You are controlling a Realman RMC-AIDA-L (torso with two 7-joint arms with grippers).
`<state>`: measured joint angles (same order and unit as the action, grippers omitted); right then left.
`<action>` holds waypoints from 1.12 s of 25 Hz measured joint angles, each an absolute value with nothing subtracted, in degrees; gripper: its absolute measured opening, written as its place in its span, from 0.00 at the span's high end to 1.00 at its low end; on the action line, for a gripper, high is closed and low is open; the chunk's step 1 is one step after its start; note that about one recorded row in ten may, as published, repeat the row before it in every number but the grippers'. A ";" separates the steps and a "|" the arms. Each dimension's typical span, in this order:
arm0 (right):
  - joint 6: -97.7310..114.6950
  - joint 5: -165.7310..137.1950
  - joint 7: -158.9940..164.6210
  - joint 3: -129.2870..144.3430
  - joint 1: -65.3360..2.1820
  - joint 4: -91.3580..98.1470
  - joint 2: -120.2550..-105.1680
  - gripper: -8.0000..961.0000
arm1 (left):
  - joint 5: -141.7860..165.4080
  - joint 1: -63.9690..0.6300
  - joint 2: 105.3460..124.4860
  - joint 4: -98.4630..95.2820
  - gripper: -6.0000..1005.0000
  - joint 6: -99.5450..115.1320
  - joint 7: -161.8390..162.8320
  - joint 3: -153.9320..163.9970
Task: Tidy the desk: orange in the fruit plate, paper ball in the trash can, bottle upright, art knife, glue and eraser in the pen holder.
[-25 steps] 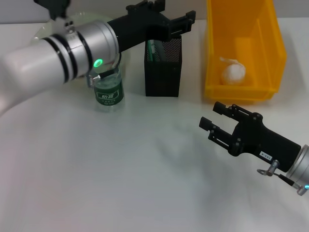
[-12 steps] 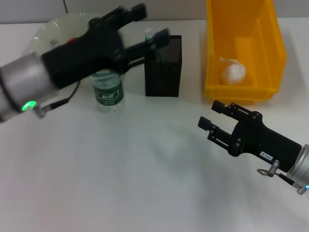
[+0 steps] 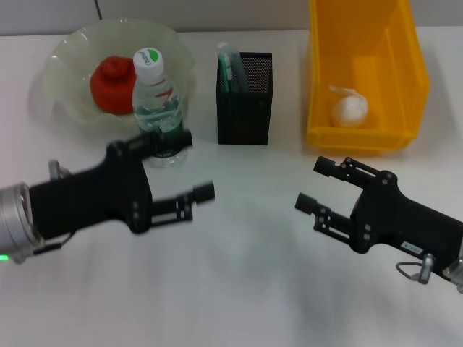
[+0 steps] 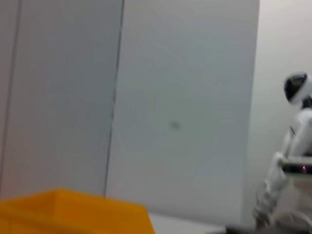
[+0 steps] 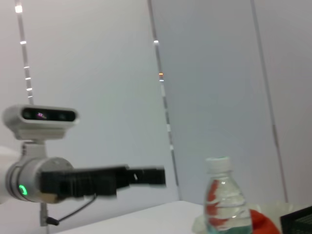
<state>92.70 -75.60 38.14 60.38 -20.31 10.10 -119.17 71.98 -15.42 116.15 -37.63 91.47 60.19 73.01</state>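
The orange [image 3: 110, 84] looks red in a pale green plate [image 3: 69, 54]; the clear bottle [image 3: 155, 108] has a green-and-white cap and green label. The holder [image 3: 244, 99] is black mesh, the bin [image 3: 364, 72] yellow, the paper ball [image 3: 349, 110] white, the surface [image 3: 239, 289] white.

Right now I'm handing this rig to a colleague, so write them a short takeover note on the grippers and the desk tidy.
Left gripper: open, empty, above the table in front of the bottle.
Right gripper: open, empty, in front of the yellow bin.
Done: bottle upright, orange in the fruit plate, paper ball in the bin.
Pen holder holds a green-and-white item; other contents not visible. Nothing loose on the table.
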 joint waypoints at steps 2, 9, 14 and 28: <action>93.18 -77.50 38.13 60.37 -19.89 11.65 -119.17 0.36 | 75.82 -15.28 116.11 -36.50 0.19 91.30 59.73 72.95; 95.51 -83.43 37.46 60.35 -19.62 12.51 -119.18 0.18 | 77.18 -14.80 116.06 -32.36 0.19 91.69 55.39 73.10; 96.66 -85.43 36.87 60.36 -18.81 12.55 -119.18 0.18 | 77.22 -13.11 116.30 -31.47 0.19 92.27 50.46 73.29; 96.21 -85.70 36.82 60.38 -17.84 12.14 -119.34 0.18 | 83.11 -13.24 117.15 -31.29 0.19 93.79 50.47 73.14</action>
<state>96.21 -85.70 36.82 60.38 -17.84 12.14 -119.34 83.11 -13.24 117.15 -31.29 93.79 50.47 73.14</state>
